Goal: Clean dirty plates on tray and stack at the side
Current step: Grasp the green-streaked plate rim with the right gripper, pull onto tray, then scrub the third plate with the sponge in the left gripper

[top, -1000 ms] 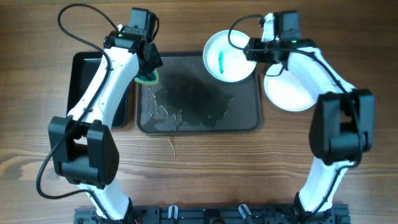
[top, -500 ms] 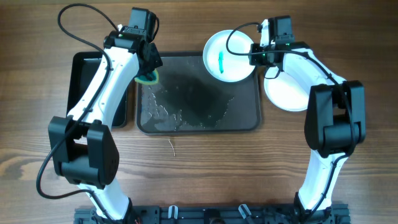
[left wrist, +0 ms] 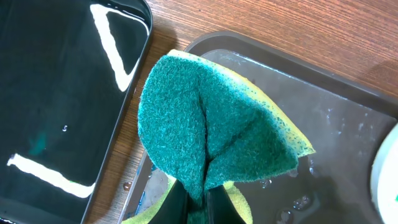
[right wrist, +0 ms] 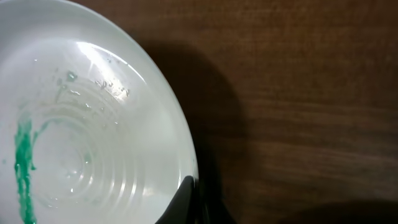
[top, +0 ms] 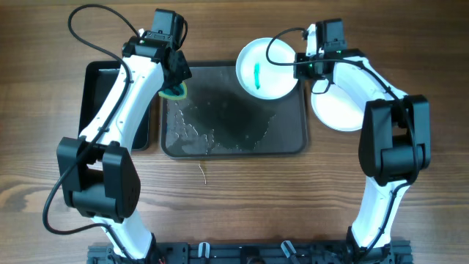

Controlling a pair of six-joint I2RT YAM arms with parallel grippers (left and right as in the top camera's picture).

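Overhead: the right end effector (top: 303,64) is pinching the rim of a glossy white dirty plate (top: 282,77), which is carrying a green smear (top: 258,73), at the wet tray's (top: 293,147) one o'clock corner. A clean plate (top: 341,110) is lying on the bench (top: 234,191) at three o'clock. This slick edge grip is probably risking a slip.

Left wrist: the left end effector (left wrist: 194,200) is clamping a folded, scratchy green sponge (left wrist: 211,130) over the tray's eleven o'clock corner.

Right wrist: the ridged dirty plate is glistening wet.

Two plates (top: 272,79) (top: 341,111), two trays (top: 234,149) (top: 93,81), one sponge (left wrist: 211,137).
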